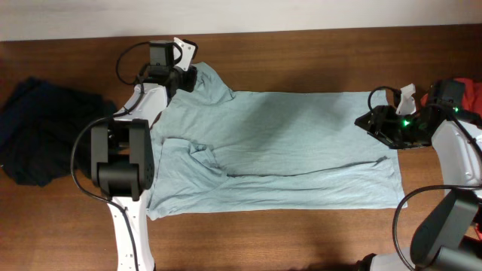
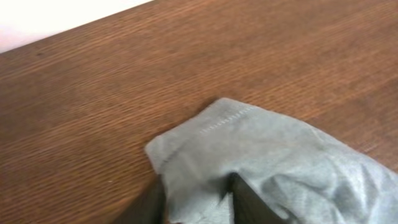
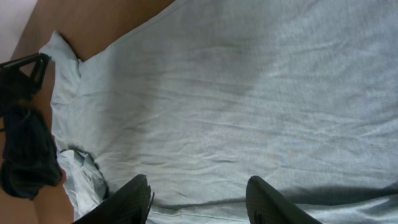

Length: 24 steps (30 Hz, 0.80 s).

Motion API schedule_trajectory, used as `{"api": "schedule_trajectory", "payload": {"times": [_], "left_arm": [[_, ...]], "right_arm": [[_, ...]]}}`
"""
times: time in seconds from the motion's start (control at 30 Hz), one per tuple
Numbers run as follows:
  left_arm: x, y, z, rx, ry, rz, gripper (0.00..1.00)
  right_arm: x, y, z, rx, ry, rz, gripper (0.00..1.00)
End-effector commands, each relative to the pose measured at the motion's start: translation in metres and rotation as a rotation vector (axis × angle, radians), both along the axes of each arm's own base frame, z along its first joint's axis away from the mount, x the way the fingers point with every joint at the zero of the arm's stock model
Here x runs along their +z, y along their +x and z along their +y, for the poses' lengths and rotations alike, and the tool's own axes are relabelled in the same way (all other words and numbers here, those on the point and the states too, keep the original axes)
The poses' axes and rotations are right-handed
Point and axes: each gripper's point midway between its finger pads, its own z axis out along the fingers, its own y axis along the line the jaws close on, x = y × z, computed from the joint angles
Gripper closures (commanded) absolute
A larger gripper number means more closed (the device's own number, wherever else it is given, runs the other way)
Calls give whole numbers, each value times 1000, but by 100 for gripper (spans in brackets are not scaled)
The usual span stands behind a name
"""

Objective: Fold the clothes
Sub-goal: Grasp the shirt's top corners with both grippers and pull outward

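Securing the far sleeve (image 2: 249,143) of the pale grey-blue short-sleeved fabric T-shirt (image 1: 286,143), spread flat on the brown wooden table (image 1: 301,241), needs a deeper bite: left gripper (image 1: 190,77) narrow around cloth, hold unclear; right gripper (image 3: 199,199) wide over the hem (image 1: 388,169).

overhead straight down on table (image 1: 301,241) — wrist views close over the same t-shirt (image 1: 286,143)

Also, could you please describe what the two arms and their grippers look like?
Both arms have white links between chunky black joint housings, with black cables looping alongside. The left arm ends in a black left gripper with a white piece on top. The right arm carries a black right gripper with small green lights; its fingers are dark and rounded.
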Motion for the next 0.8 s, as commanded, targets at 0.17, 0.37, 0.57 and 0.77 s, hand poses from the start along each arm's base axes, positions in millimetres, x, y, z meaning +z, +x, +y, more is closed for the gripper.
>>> {"api": "schedule_trajectory", "payload": {"times": [0.17,0.37,0.57,0.77], "left_arm": [[50,7,1,44,-45,-27,100],[123,-21,5,47,-37,44,100],[127,-60,3,33,-32,180,100],[115,-82,3,30,-21,281,100]], "right_arm": [[9,22,-39,-70,-227,-85,45],[28,65,-65,-161,-311,-258,50],[0,80,-87,-203,-387,-234,50],[-38,95,-113,-222,-484,-213,50]]}}
